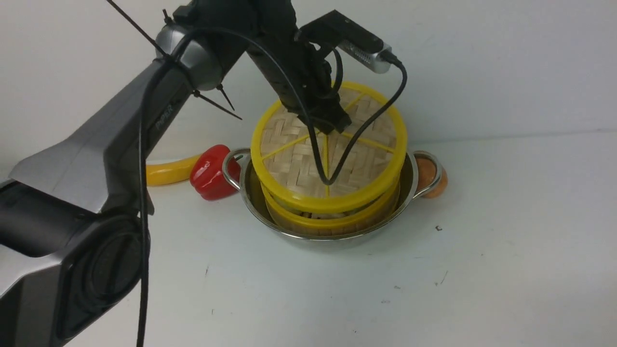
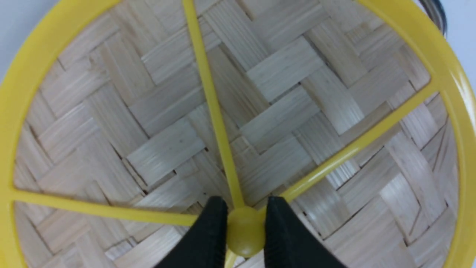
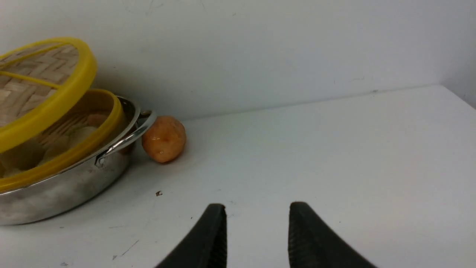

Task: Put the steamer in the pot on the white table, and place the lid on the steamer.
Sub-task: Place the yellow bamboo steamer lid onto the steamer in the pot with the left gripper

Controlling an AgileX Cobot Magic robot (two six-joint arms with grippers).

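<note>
Left gripper (image 2: 245, 223) pinching lid (image 1: 332, 149) hub, lid tilted above steamer (image 1: 332, 219). Level, centre beneath, lower evenly before releasing.

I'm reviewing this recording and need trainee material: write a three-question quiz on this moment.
1. True or false: the steamer sits in the pot.
2. The left gripper grips the lid by its: A) rim B) centre hub C) spoke end.
3. The lid hangs tilted, not yet ____ on the steamer.

Key: 1 true; 2 B; 3 seated. The right gripper is open over the white table.
</note>
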